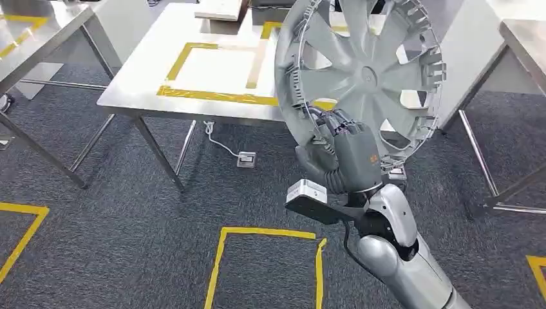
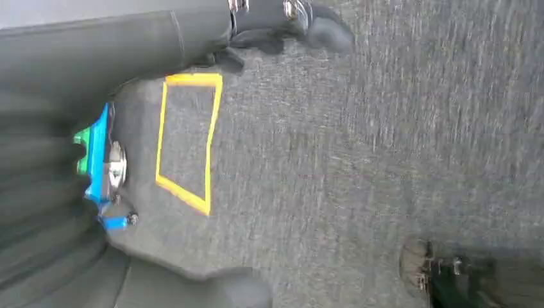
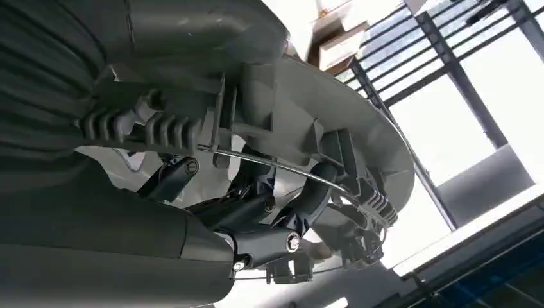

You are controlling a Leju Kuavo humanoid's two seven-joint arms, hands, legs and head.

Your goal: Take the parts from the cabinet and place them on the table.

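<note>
A grey plastic wheel cover (image 1: 367, 71) stands upright in the air in front of the steel table (image 1: 161, 71). My right hand (image 1: 341, 151) grips its lower rim from below. In the right wrist view the dark fingers (image 3: 269, 212) curl around the ribbed rim and wire ring of the wheel cover (image 3: 308, 122). My left hand (image 2: 192, 38) hangs over the grey carpet, fingers and thumb apart with nothing between them.
The table top carries yellow tape rectangles (image 1: 219, 67) and a flat box (image 1: 222, 9) at its far edge. More steel tables stand at the left (image 1: 38, 38) and right (image 1: 521, 38). A power socket (image 1: 246, 158) and yellow tape squares (image 1: 267, 235) lie on the carpet.
</note>
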